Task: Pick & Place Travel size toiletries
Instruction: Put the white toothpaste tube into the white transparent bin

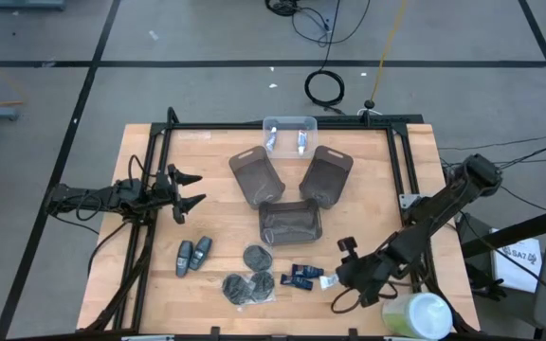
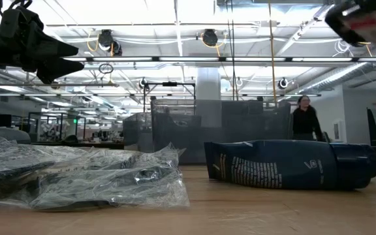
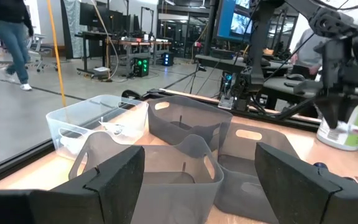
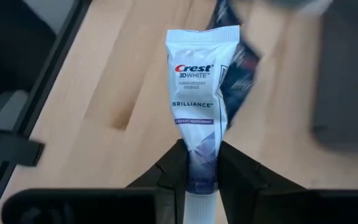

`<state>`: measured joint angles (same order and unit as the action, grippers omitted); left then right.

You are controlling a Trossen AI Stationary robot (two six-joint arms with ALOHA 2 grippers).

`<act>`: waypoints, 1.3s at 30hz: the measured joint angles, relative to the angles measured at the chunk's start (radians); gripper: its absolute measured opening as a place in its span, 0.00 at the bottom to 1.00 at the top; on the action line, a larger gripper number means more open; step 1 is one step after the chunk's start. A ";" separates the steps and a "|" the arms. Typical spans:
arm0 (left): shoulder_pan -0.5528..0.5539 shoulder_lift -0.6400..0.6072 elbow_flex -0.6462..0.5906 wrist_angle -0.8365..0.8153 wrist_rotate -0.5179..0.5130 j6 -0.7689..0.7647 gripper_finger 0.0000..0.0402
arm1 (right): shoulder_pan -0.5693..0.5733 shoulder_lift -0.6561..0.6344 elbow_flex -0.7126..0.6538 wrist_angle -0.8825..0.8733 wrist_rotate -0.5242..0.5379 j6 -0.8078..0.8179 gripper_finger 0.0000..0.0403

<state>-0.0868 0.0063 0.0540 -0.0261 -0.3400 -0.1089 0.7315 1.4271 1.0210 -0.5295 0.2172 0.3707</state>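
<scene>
Toothpaste tube point(image 4: 199, 106): soft white plastic, flat crimped end; reads "Crest 3D WHITE BRILLIANCE". It is above the bench, partway from the centre toward 5 o'clock.
Right gripper point(image 4: 201, 171): dark fingers pinching the tube near its cap end.
Left gripper point(image 1: 190, 189): at the bench's 9 o'clock side, fingers spread wide, holding nothing.
Dark-blue bottles point(image 1: 301, 277): small, glossy, white small print not readable; they lie just beside the tube.
Grey discs point(image 1: 249, 282): round, in crinkled clear wrap, at 6 o'clock.
Oval sticks point(image 1: 193, 256): grey-blue, smooth, at 7 o'clock.
Grey trays point(image 1: 290, 222): smoky plastic with cut handles, at the centre.
Bench point(image 1: 145, 142): pale wood planks.
</scene>
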 joint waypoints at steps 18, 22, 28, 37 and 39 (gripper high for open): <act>0.000 0.000 0.000 0.000 0.000 0.000 0.74 | -0.164 -0.161 -0.187 0.325 0.119 -0.123 0.16; 0.000 0.000 0.000 0.000 0.000 0.000 0.74 | -0.217 -0.220 -0.274 0.468 0.121 -0.183 0.16; 0.000 0.000 0.000 0.000 0.000 0.000 0.74 | -0.320 -0.304 -0.380 0.654 0.121 -0.262 0.16; 0.000 0.000 0.000 0.000 0.000 0.000 0.74 | -0.505 -0.348 -0.470 0.855 0.119 -0.340 0.16; 0.000 0.000 0.000 0.000 0.000 0.000 0.74 | -0.549 -0.348 -0.470 0.865 0.119 -0.349 0.16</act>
<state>-0.0868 0.0067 0.0540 -0.0265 -0.3397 -0.1085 0.1821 1.0790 0.5507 0.3350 0.3366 0.0213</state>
